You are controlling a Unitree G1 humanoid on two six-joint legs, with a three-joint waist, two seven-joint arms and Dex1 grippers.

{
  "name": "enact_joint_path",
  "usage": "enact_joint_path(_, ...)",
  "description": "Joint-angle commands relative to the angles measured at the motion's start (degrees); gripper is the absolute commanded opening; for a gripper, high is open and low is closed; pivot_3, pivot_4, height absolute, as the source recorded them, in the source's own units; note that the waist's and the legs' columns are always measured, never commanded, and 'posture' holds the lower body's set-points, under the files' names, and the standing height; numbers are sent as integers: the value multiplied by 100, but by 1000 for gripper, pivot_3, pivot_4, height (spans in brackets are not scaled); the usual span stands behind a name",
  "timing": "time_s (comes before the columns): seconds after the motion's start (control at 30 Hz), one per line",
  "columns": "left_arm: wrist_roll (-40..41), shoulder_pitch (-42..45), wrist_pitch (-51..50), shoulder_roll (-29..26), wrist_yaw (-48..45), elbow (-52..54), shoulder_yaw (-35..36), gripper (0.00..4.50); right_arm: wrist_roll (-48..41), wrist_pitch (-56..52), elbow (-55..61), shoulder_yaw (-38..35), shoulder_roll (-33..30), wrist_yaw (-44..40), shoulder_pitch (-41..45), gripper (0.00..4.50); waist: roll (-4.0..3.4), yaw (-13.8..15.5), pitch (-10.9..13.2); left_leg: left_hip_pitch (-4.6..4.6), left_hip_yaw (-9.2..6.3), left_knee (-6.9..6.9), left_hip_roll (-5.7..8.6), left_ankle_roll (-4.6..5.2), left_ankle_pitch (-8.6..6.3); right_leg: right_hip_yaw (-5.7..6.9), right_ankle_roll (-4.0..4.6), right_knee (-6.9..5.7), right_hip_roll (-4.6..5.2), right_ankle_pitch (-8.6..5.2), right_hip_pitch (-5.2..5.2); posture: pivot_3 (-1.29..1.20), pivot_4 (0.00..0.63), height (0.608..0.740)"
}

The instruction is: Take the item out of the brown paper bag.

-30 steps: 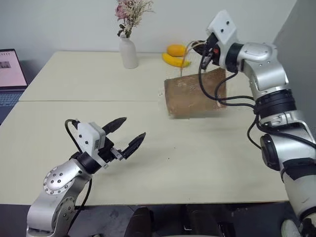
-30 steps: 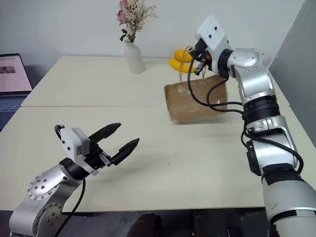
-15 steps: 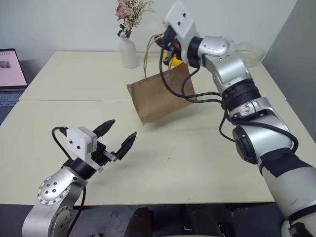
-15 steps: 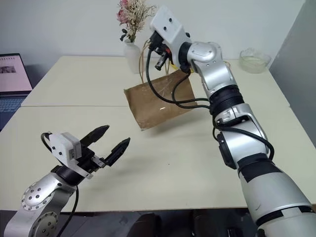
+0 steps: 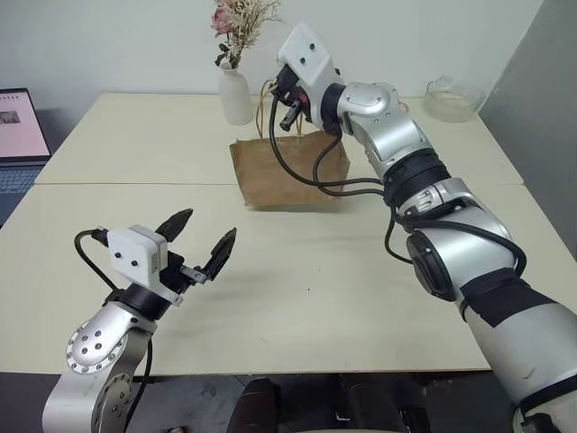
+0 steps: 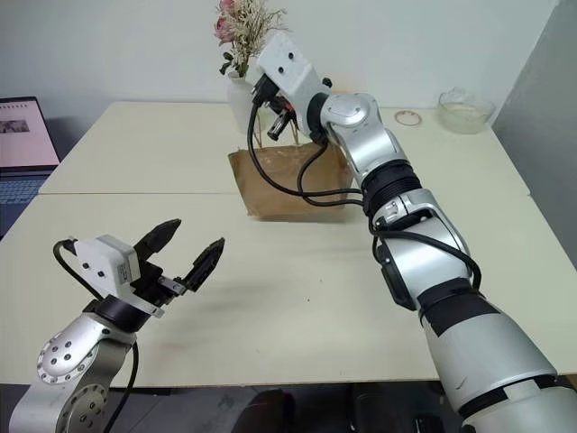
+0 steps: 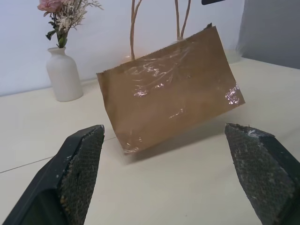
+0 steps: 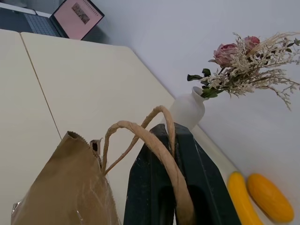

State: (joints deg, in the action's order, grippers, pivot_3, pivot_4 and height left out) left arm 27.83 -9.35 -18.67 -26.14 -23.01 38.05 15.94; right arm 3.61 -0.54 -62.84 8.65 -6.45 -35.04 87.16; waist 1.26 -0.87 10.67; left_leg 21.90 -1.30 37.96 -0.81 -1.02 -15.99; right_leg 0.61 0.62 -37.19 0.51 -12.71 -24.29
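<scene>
The right arm reaches across the upper middle of the left eye view, its right end effector closed on the string handles of the brown paper bag, which hangs tilted with a lower corner near the worktop. The left end effector hovers low at the lower left, fingers spread wide and holding nothing, pointing toward the bag.

The right wrist view shows the handles looped over the closed fingers, with a banana and an orange fruit nearer than the white vase. The left wrist view shows the bag's crinkled face. The item cannot be seen.

Since a second ago the bag has been carried leftward across the frame, toward the vase.
</scene>
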Motion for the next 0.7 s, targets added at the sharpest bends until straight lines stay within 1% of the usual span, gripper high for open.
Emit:
enact_joint_path(0.03, -28, 79, 49, -46, 43, 225, 78, 4283, 67, 210, 265, -18, -27, -50, 71, 26, 0, -2, 0, 0, 0, 0, 0, 0, 0, 0, 0, 0, 0, 0, 0, 0, 150, 740)
enact_joint_path(0.53, -99, 78, 191, -41, -171, 87, -57, 4283, 585, 617, 75, 213, -244, 104, -115, 26, 0, -15, 0, -1, 1, 1, 0, 0, 0, -1, 0, -2, 0, 0, 0, 0, 150, 740)
enact_joint_path(0.7, -135, 145, 215, -4, -211, 17, -70, 4283, 629, 660, -18, 160, -242, 115, -65, 26, 0, -38, 0, -2, 1, 0, -2, 0, 0, -1, 0, -3, -2, 0, 0, 0, 150, 740)
